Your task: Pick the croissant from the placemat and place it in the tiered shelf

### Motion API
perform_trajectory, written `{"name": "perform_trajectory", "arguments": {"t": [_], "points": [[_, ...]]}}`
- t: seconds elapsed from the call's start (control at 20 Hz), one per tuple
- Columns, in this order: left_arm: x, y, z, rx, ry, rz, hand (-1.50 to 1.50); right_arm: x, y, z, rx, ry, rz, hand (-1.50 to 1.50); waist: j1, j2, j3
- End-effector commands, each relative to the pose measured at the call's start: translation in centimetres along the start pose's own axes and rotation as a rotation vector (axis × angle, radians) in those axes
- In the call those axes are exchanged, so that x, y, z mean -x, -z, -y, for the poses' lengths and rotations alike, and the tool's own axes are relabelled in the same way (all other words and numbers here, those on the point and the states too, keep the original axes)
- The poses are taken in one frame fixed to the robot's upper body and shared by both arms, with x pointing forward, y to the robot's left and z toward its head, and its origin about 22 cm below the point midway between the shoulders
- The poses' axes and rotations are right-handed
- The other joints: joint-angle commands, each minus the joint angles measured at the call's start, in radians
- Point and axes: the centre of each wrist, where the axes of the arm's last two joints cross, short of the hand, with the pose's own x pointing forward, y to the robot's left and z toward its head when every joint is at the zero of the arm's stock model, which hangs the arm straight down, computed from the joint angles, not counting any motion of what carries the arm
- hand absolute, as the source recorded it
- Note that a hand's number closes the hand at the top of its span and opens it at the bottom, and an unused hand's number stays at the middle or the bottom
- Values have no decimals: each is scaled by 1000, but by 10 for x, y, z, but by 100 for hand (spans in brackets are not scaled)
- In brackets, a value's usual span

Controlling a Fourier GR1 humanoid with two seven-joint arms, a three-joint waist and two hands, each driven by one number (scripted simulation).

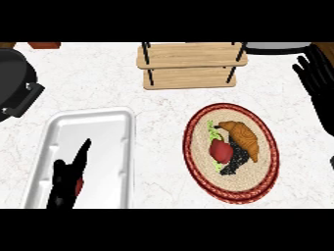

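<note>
The right hand [327,95] stands at the right edge of the view, fingers straight and spread, pointing up toward the far side of the worktop [90,83] — it holds nothing and touches nothing on the surface. The left hand [69,177] shows at the lower left, its fingers closed around a small red item, lying over the inside of a white rectangular tray [119,147].

Between the two hands, nearer the right one, lies an oval woven placemat [198,157] with a red border. The croissant [243,137] rests on it, toward its upper right part, well apart from both hands. Just beside the croissant on the mat sit a red piece of food [219,151], a dark one [234,162] and a bit of green [212,130].

Beyond the placemat stands the wooden tiered shelf [191,61] with black posts, nothing on its visible boards. A black pan [3,83] sits at the far left — partly cut off by the view's edge.
</note>
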Motion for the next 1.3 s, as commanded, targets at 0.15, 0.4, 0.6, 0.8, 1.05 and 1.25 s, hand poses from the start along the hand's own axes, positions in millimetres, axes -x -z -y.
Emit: {"name": "perform_trajectory", "arguments": {"t": [0.15, 0.4, 0.6, 0.8, 1.05, 1.25], "points": [[-89, 21, 18, 44, 85, 358, 0, -1, 16, 6, -256, -127, 16, -150, 44, 13, -7], [-94, 20, 16, 81, 91, 415, 0, -14, 10, 51, -97, -451, -15, 150, 13, 5, -31], [-114, 28, 13, 99, 103, 470, 0, 66, -8, 45, 135, -477, 84, -150, 45, 29, -5], [-117, 33, 21, 123, 106, 479, 0, 102, 5, 50, 204, -277, 199, -150, 56, 21, -6], [-124, 42, 31, 117, 90, 474, 0, 92, 12, 76, -74, -206, 201, -150, 38, 14, -9], [-119, 39, 9, 98, 102, 458, 0, 69, 20, 82, -244, -431, 113, -150, 39, 8, -10]]}}
